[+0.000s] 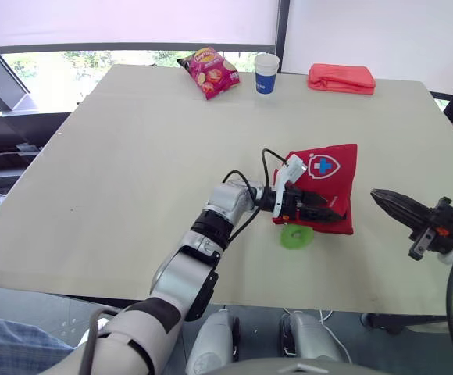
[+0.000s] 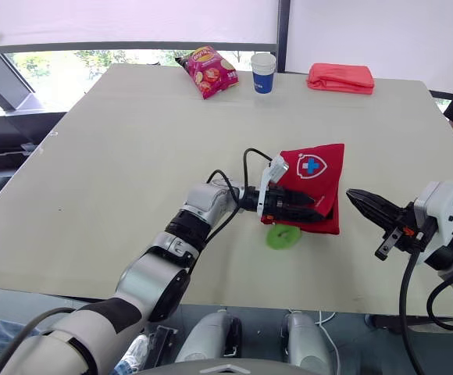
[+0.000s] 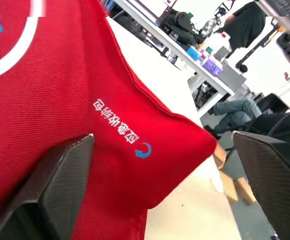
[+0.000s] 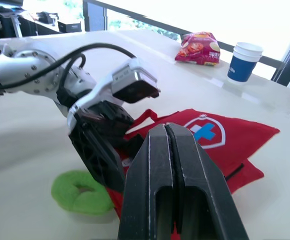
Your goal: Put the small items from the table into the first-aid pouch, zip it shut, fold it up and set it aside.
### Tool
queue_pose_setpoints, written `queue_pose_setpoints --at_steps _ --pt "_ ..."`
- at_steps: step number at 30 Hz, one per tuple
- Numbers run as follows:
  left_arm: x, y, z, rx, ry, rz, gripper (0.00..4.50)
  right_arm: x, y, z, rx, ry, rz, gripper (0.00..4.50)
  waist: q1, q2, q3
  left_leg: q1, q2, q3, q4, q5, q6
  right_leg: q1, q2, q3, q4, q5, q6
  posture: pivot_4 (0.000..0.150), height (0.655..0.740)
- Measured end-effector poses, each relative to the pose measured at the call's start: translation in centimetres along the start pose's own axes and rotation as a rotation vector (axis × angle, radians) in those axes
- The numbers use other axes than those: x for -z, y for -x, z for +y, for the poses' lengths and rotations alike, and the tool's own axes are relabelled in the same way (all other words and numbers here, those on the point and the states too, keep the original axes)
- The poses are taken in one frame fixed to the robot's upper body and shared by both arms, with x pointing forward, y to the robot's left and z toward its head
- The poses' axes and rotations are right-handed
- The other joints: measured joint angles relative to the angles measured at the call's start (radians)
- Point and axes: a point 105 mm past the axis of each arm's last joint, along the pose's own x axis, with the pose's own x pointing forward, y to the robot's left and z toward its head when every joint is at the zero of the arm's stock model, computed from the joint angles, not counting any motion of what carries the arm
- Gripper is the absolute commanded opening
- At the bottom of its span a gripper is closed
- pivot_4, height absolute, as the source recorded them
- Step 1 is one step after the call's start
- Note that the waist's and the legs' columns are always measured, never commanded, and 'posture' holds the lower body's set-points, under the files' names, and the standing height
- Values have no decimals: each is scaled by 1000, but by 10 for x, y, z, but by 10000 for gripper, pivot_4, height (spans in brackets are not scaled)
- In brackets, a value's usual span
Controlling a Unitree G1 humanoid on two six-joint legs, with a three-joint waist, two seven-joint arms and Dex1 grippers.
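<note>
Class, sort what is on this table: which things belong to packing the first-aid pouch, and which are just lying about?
Belong to the job:
red first-aid pouch
green ring

Just lying about:
crisp packet
paper cup
folded coral cloth

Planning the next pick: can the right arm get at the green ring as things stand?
Not directly. The green ring lies on bare table by the pouch, with part of the pouch and the left gripper's fingers between it and the shut right gripper. The left gripper sits close by it, so room is tight.
</note>
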Motion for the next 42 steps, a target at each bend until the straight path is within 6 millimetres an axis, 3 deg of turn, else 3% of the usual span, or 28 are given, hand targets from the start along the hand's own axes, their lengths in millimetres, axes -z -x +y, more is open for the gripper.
queue_pose_setpoints --at_steps 8,19,26,32,35,38,42 --pt "1 0 -2 23 -11 1 44736 2 -6 -3 17 -4 16 0 -1 0 0 0 0 0 0 0 0 0 0 0 0 0 0 1500 7400" --pt "2 7 -5 45 -27 4 44736 71 -59 -36 42 -58 131 0 -3 0 0 -1 0 0 -1 0 0 -1 1 0 -1 0 0 1500 7400" --pt "4 17 -9 50 -108 -26 44736 109 -71 -28 5 -60 191 0 -10 1 0 0 0 1 -1 0 0 -1 2 1 0 1 -2 1500 7400" --pt "-11 52 -20 -12 -429 -31 44736 124 -69 -27 22 -68 218 0 -29 1 -1 3 1 2 0 0 0 0 1 3 3 2 -4 1500 7400" --pt "-19 92 -26 -117 -581 41 44736 131 -68 -24 21 -79 231 0 -36 1 0 3 3 2 0 0 0 -1 2 5 5 2 -4 1500 7400" --pt "-35 117 -34 -189 -655 45 44736 132 -68 -24 22 -69 236 0 -29 1 -1 4 2 2 0 0 0 0 1 4 5 2 -4 1500 7400" --pt "-34 137 -42 -240 -676 84 44736 133 -70 -22 15 -67 237 0 -32 0 -1 5 2 4 0 0 0 0 1 4 5 0 -1 1500 7400"
